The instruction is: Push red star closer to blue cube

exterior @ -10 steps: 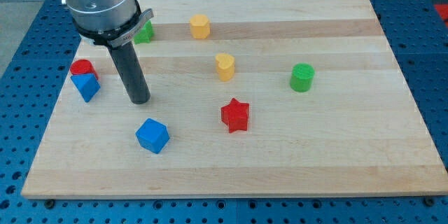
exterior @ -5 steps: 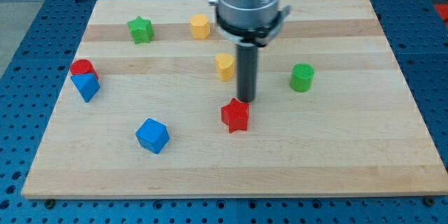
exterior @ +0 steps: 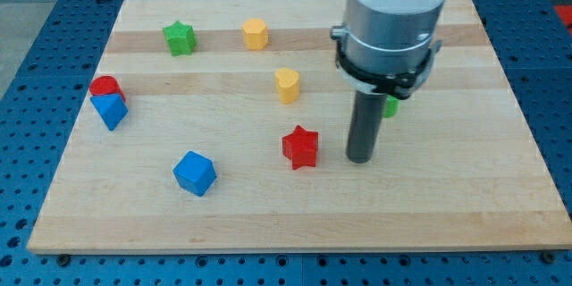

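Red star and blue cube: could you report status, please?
My tip just right of red star, apart. Blue cube lower left. Path between clear.

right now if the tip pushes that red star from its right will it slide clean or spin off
The red star sits low and flat on smooth wood, so it probably slides rather than tips. Its points may make it spin off-centre. My tip stands to its right, not touching, with the blue cube beyond.

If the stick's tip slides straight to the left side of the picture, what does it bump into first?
Most likely the red star. My tip sits just to its right, apart from it, at nearly the same level. The blue cube lies farther left beyond it.
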